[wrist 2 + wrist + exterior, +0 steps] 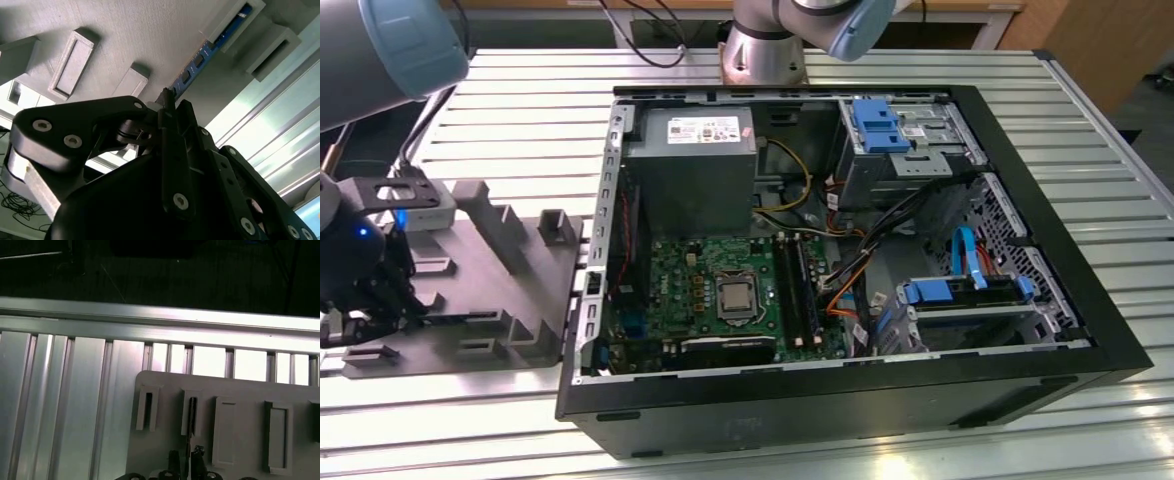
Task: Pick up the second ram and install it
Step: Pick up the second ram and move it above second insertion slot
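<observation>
The hand (167, 100) is low over the grey holder (150, 35), fingers drawn in narrow and, as far as I can tell, not yet closed on the second ram (210, 47), which stands on edge in a holder slot; the holder lies on the slatted counter (75, 405)

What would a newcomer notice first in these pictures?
The open computer case sits centre in the exterior view, its green motherboard exposed. At that view's left lies a grey slotted holder; in the second wrist view the end effector is right at the second ram, a blue strip standing on edge in that holder.
</observation>
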Tool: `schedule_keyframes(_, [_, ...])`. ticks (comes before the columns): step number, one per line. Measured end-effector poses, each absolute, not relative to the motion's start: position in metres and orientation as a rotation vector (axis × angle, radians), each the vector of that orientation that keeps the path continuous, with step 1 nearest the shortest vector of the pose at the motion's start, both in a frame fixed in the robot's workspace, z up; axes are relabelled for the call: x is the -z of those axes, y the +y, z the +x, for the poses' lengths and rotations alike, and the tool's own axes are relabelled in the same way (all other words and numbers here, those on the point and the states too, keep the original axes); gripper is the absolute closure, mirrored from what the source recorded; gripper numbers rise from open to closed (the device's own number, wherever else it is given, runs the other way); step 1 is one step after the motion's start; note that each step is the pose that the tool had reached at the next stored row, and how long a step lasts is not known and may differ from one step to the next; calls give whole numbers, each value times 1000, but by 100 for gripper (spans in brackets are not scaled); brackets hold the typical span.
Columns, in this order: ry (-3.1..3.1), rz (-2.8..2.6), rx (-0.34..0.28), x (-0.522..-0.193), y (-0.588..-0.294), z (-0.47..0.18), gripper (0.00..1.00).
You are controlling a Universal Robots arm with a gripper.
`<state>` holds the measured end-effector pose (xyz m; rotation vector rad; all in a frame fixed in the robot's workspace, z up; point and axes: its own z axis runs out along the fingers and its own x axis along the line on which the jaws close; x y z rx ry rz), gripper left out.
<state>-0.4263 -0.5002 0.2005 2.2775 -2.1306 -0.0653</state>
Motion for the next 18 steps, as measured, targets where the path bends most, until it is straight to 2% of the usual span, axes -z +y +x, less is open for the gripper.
schedule_keyframes(15, [-2132, 2288, 78, -199, -500, -426, 76])
schedule_keyframes(16, [-2132, 2288, 78, -199, -500, -426, 78])
schedule_keyframes(17, [-2132, 2288, 78, -199, -500, -426, 84])
schedule_keyframes(18, [-2132, 2288, 78, -199, -500, -426, 84])
